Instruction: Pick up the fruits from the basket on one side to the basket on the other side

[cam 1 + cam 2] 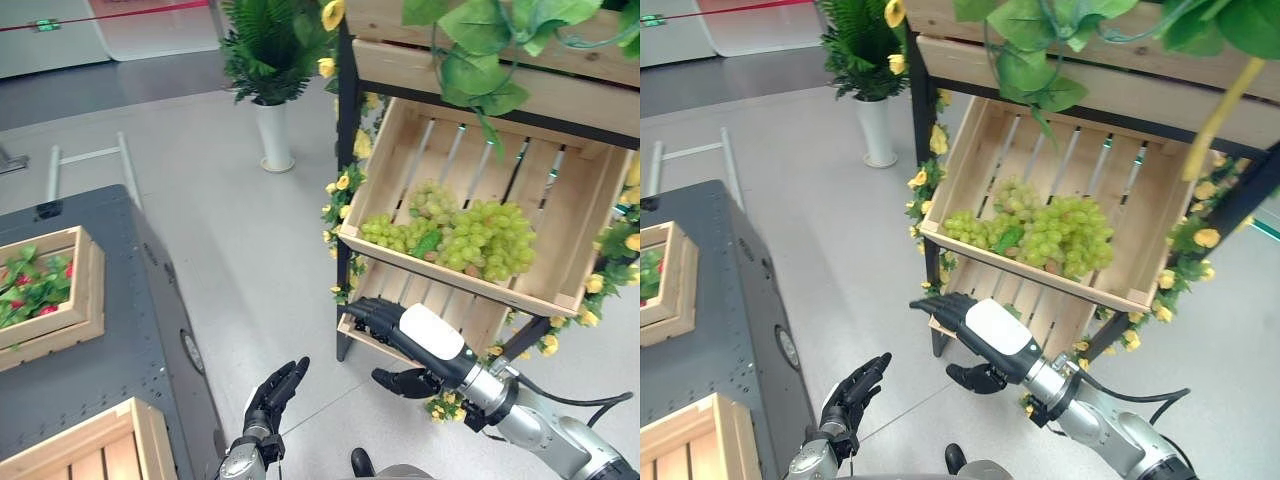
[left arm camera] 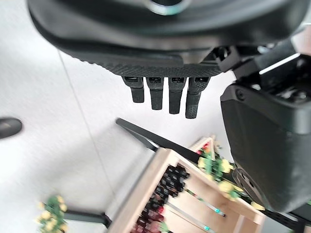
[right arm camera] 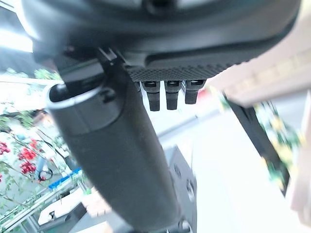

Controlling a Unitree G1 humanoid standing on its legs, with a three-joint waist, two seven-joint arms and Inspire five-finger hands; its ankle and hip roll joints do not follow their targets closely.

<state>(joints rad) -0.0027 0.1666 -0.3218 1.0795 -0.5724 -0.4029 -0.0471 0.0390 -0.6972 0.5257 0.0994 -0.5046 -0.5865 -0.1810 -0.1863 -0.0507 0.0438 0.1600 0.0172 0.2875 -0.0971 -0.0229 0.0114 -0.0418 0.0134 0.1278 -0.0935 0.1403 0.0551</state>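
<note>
Lowest and closest to us, our left hand [image 1: 278, 392] hangs over the grey floor [image 1: 240, 230] with its dark fingers straight and relaxed, holding nothing. Our right hand [image 1: 405, 335], also empty, reaches toward the wooden shelf stand [image 1: 455, 60]; its fingers are extended and its thumb stands apart below them, just in front of the stand's lower slatted tray [image 1: 470, 322].

We see a tilted slatted wooden crate [image 1: 570, 215] on the stand, and in it one heap of pale green grapes [image 1: 470, 238], several bunches lying together against the crate's lower front rail. Yellow artificial flowers [image 1: 340, 185] and green leaves trim the stand's posts.

On the dark grey bench [image 1: 110, 330] to our left we count two wooden boxes: one [image 1: 85, 300] holding red fruits among green leaves [image 1: 30, 290], and a second one [image 1: 110, 440] nearer to us. One white vase with a green fern [image 1: 270, 100] stands on the floor beyond.
</note>
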